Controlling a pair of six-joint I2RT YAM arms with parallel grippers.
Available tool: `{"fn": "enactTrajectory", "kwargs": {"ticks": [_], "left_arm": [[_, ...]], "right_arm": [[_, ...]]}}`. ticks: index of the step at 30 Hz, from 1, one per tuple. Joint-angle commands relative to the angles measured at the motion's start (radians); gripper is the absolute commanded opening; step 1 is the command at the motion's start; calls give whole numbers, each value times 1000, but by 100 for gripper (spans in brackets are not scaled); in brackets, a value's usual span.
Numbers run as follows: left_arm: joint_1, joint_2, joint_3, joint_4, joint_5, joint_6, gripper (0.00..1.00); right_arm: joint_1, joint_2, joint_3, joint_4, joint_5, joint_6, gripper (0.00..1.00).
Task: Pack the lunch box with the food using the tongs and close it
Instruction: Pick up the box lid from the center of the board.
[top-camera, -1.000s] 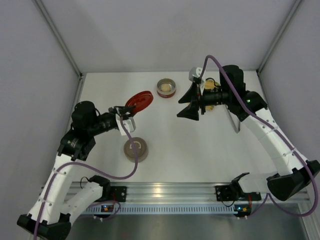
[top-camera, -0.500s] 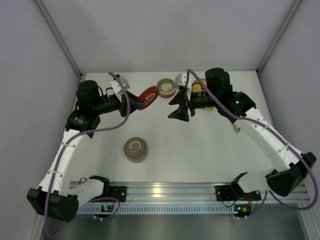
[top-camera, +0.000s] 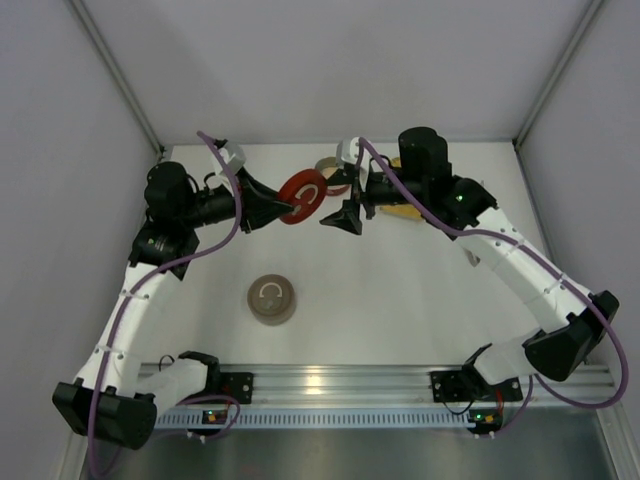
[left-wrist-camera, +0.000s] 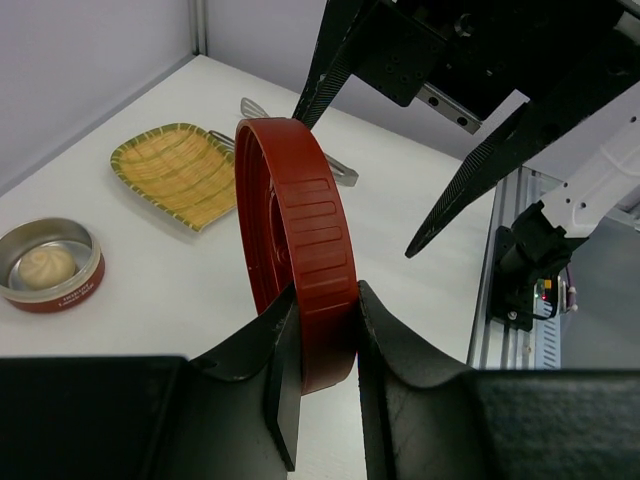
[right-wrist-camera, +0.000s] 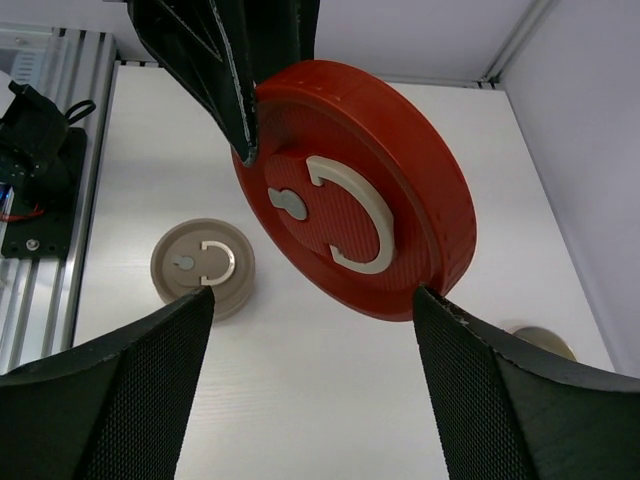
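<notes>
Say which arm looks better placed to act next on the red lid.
Right, probably. The right gripper is open, the red lid framed between its fingers, ready to close. The left gripper is clamped on the lid's rim, holding it upright, so it can only release.

White table (top-camera: 400, 290), matte surface, evenly lit, soft shadows only. It is enclosed on three sides by plain pale grey panels: back wall (top-camera: 330, 60), left wall (top-camera: 60, 150), right wall (top-camera: 600, 120). Metal corner profiles (top-camera: 115, 75) rise at both rear corners. A ribbed aluminium rail (top-camera: 340, 380) spans the near edge and shows a bright reflection.
</notes>
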Motion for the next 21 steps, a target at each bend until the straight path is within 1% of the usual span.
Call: {"fn": "enactTrajectory", "kwargs": {"ticks": [1,3,6,15,19,21], "left_arm": [[-1,-18,-8,103,28,-78,0],[-1,-21,-14,109,21,-89,0],[-4,-16,-17,113,5,-98,0],[-44,-33,-16,90,-18,-77,0],[-44,-35,-11,91,-27,-49,0],[-44,-33,-5,71,-30,-5,0]], "right_arm": [[21,7,62,98,8,-3,80],[24,13,67,101,8,3,84],[37,24,79,101,17,6,86],[64,61,110,99,39,8,88],[70,70,116,87,-20,19,83],[70,66,118,83,-56,29,77]]}}
